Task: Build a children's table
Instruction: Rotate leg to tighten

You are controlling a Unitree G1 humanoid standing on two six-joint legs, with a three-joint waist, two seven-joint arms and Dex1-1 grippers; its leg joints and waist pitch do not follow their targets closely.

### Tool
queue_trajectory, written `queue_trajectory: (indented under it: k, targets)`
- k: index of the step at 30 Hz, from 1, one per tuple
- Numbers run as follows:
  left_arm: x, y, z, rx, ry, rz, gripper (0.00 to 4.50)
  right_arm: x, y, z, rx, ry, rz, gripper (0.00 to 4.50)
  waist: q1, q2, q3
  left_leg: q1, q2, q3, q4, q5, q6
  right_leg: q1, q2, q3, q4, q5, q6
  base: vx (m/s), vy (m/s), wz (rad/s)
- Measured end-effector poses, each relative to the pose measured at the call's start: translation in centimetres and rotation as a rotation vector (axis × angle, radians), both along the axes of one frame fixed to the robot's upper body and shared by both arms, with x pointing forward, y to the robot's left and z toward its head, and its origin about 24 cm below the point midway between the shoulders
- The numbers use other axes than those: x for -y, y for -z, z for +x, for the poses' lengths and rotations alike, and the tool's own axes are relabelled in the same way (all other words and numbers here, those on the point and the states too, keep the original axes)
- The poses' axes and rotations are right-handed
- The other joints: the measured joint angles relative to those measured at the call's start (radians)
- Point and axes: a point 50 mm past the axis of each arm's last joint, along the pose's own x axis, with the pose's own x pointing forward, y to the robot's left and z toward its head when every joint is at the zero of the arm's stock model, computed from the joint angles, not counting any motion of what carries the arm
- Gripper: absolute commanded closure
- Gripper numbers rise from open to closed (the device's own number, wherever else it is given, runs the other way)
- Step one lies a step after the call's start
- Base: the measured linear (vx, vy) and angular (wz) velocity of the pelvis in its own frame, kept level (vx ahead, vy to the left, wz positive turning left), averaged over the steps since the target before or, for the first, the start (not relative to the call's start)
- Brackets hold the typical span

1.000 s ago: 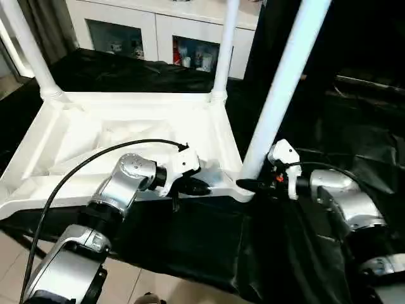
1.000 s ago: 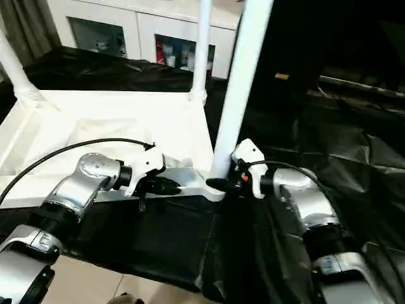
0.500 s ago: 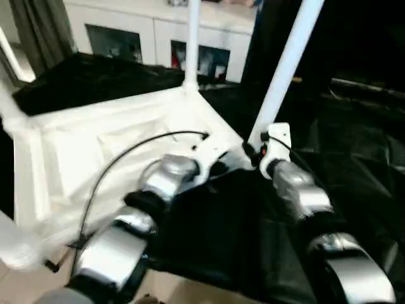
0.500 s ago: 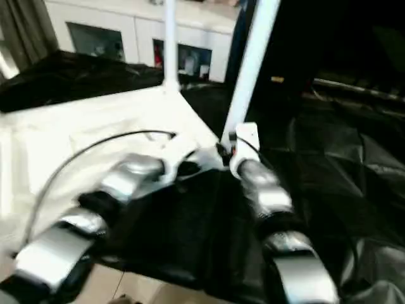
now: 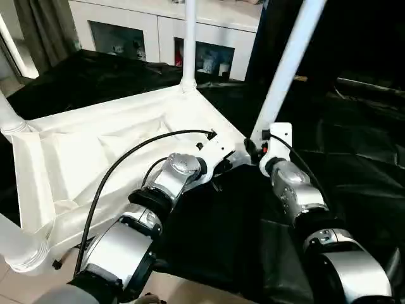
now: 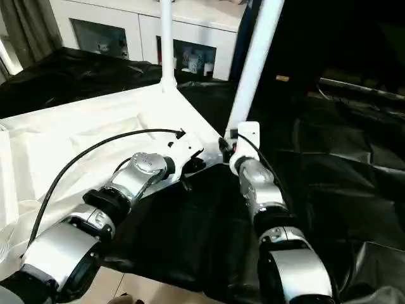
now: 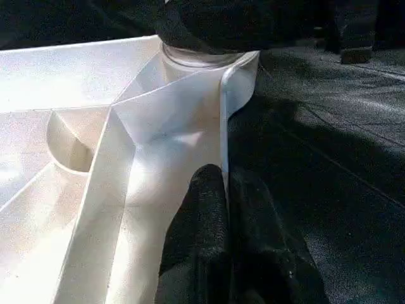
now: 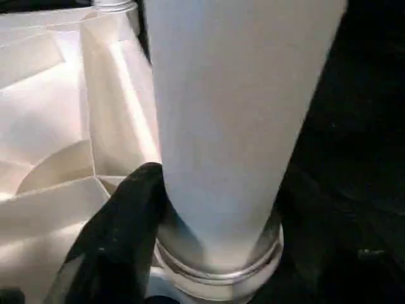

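Table top: you had the white children's table top (image 5: 107, 145) lying upside down, ribbed underside up, on the black sheet (image 5: 354, 164) over the work surface; it filled the left half of the scene.
Legs: four white legs stood up from the corner sockets. Far leg (image 5: 189, 38) upright at the far corner; near-right leg (image 5: 288, 63) rose slanted from the corner by your grippers; left leg (image 5: 9, 114) at the left edge; near-left leg (image 5: 19, 244) at the bottom left corner.
Left gripper: your left gripper (image 5: 223, 166) sat at the near-right rim of the top, just left of that leg's base. Wrist view showed its black fingers (image 7: 202, 215) pressed together over the rim wall (image 7: 223, 126); whether they pinched the rim, cannot tell.
Right gripper: your right gripper (image 5: 252, 149) was at the base of the near-right leg. Wrist view showed one black finger (image 8: 123, 221) against the left side of the leg (image 8: 228, 120), right above its collar; the other finger was hidden in shadow behind the leg. Jaws stood apart around the leg; firm clamp or loose, cannot tell.
Forearms: both silver forearms reached in from the near edge, left (image 5: 171, 183) and right (image 5: 294, 193) close together.
Cable: black cable (image 5: 126, 158) arced over the table top to your left wrist.
Background: white cabinet with glass doors (image 5: 158, 41) beyond the far edge; grey curtain (image 5: 47, 22) far left.
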Motion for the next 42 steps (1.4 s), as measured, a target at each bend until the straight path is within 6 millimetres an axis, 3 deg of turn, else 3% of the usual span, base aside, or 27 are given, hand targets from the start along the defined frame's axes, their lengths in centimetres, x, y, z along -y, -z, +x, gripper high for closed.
queue_trajectory:
  k: [5, 10, 15, 20, 27, 42]
  targets:
    - [-1.2, -0.3, 0.2, 0.006, 0.045, 0.004, 4.5, 3.8, -1.1, -1.5, 0.027, -0.271, -0.073, 0.94, 0.008, 0.002, 0.001, -0.002, 0.0, 0.0, 0.0, 0.0, 0.001, -0.001, 0.0, 0.0, -0.001, 0.0, 0.001, 0.0, 0.0, 0.0]
    - [-2.5, -0.6, 0.3, 0.007, 0.08, 0.006, 4.5, 6.4, -0.6, -4.2, -0.049, -0.512, -0.178, 0.94, 0.001, 0.002, 0.002, -0.007, 0.0, 0.0, 0.0, 0.0, 0.001, -0.006, 0.0, -0.001, 0.0, 0.0, 0.001, 0.0, 0.0, 0.0]
    - [-4.0, -0.5, -0.7, -0.053, 0.258, -0.016, 4.5, 6.1, -1.2, -5.2, -0.053, -0.677, -0.161, 0.94, 0.005, 0.005, 0.002, -0.007, 0.001, 0.0, 0.0, 0.004, 0.007, -0.008, 0.0, -0.001, 0.002, 0.0, 0.0, 0.0, 0.0, 0.0]
    - [-4.2, -0.6, -1.6, -0.107, 0.411, -0.006, 4.5, 5.2, -2.7, -5.3, -0.003, -0.764, -0.145, 0.94, 0.033, 0.004, 0.002, -0.008, 0.001, 0.001, 0.002, 0.002, 0.004, -0.006, 0.0, 0.0, 0.001, 0.0, 0.0, 0.0, 0.0, 0.0]
    - [-5.2, -0.7, -2.1, -0.122, 0.451, -0.007, 4.5, 4.6, -2.1, -5.9, -0.038, -0.812, -0.121, 0.94, 0.033, 0.004, 0.002, -0.009, 0.001, 0.001, 0.001, 0.002, 0.004, -0.009, 0.0, -0.001, 0.001, 0.0, 0.0, 0.0, 0.0, 0.0]
    - [-5.3, -0.8, -2.2, -0.122, 0.439, -0.011, 4.5, 3.6, -1.3, -5.6, -0.051, -0.764, -0.087, 2.3, 0.028, 0.003, 0.002, -0.011, 0.001, 0.001, 0.003, 0.002, 0.004, -0.01, 0.0, -0.001, 0.002, 0.0, 0.0, 0.0, 0.0, 0.0]
